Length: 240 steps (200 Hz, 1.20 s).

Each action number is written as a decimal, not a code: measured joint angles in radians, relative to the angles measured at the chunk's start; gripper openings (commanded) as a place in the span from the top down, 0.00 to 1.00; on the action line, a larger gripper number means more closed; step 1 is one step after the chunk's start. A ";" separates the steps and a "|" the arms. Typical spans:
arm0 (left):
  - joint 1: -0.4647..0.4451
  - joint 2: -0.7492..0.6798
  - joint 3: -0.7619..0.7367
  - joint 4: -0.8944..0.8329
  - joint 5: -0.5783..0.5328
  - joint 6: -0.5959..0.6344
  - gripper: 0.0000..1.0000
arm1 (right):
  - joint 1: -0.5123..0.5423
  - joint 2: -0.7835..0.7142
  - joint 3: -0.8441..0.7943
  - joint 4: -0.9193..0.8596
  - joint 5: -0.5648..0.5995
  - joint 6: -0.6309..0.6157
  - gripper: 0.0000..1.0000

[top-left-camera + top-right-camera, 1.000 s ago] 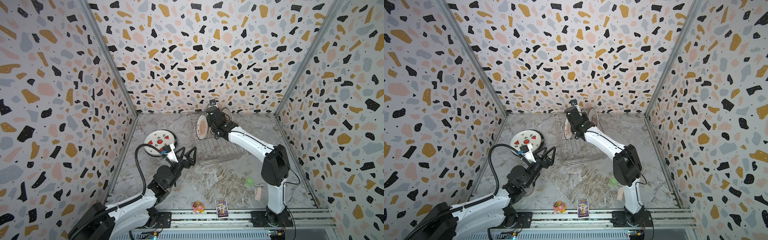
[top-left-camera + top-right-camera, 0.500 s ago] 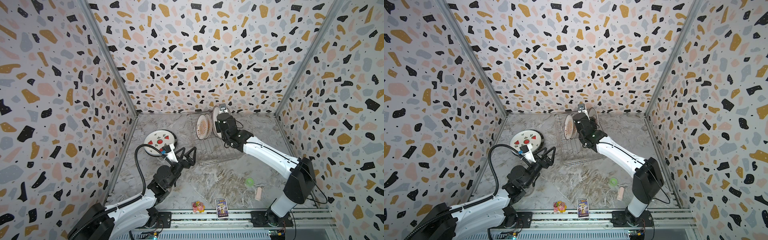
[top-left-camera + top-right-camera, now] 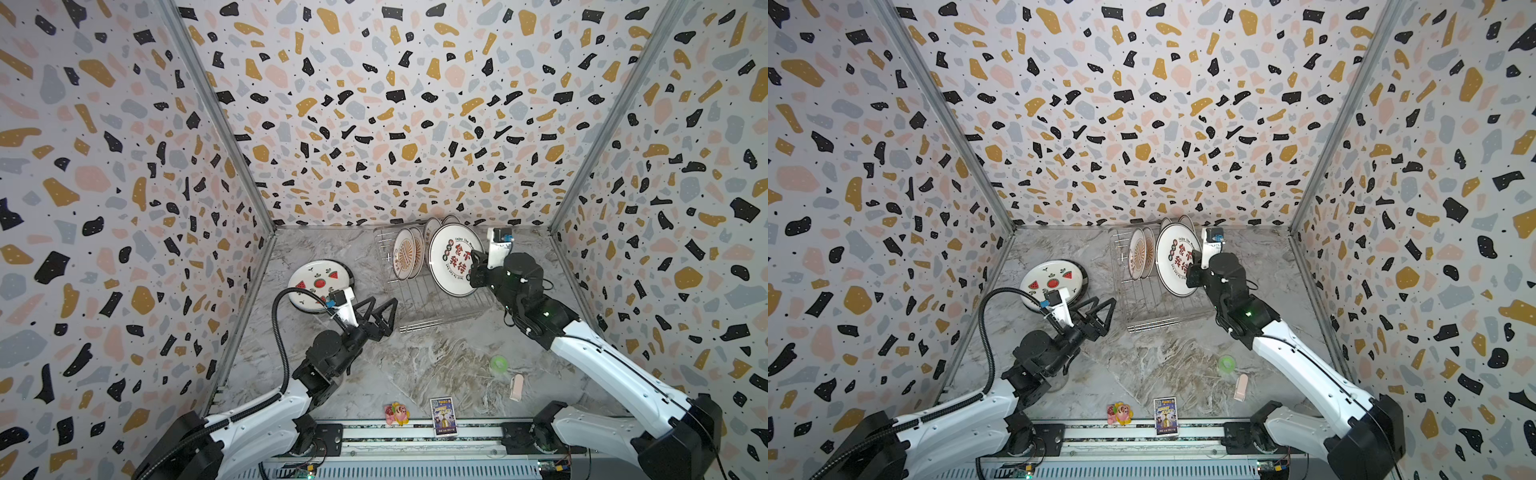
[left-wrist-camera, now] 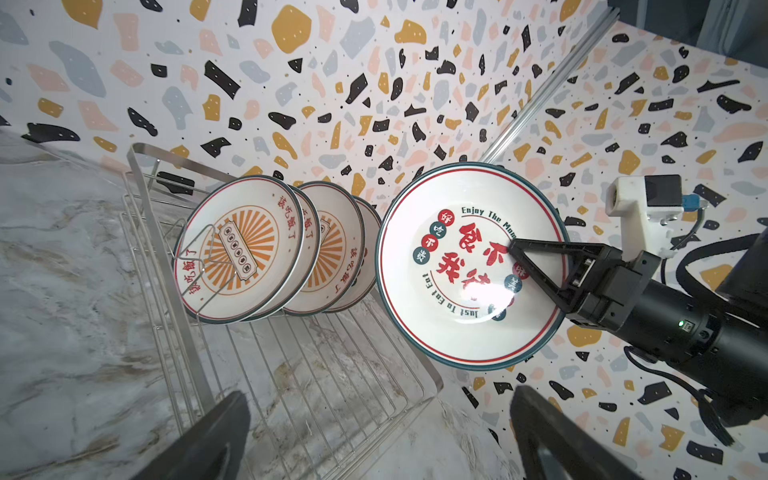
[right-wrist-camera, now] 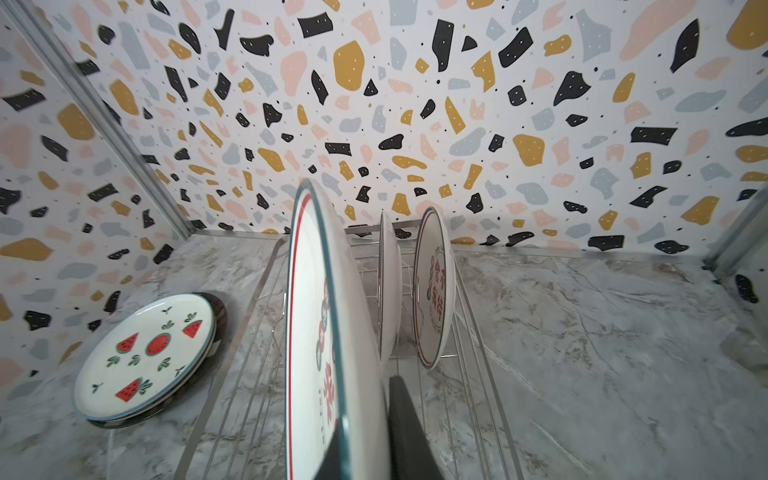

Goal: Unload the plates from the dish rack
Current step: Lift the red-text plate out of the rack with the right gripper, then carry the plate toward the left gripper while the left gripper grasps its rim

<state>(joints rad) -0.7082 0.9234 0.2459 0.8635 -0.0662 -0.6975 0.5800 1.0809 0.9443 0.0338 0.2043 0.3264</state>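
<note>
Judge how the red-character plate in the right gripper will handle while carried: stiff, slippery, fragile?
Probably stiff and breakable: the red-character plate looks like glazed ceramic. Likely slippery, given the glare on its face. Pinched at one rim spot by the right gripper, on edge, it may pivot or slip.

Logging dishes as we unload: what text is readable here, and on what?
"Enjoy The Mom", rest covered: held round white ceramic plate with red characters.
"Just To Eat Eat": same plate.
"该吃饭了": round orange-sunburst plates in the silver wire dish rack.
Small blue card at the front edge: too small.
</note>
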 measured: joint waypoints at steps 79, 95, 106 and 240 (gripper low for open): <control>0.000 -0.057 -0.044 -0.001 0.108 0.051 0.00 | -0.108 -0.134 -0.327 0.266 -0.489 0.251 0.99; 0.000 -0.037 -0.058 0.009 0.127 0.045 0.00 | -0.109 -0.129 -0.389 0.357 -0.573 0.299 0.99; 0.000 -0.020 -0.063 0.012 0.137 0.034 0.00 | -0.109 -0.118 -0.425 0.419 -0.618 0.326 0.99; -0.002 0.126 -0.077 0.156 0.241 -0.106 0.70 | -0.017 0.049 -0.518 0.844 -0.731 0.429 0.99</control>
<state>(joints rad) -0.7101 1.0492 0.1692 1.0199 0.1753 -0.8040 0.5632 1.1297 0.4263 0.8780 -0.5266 0.7551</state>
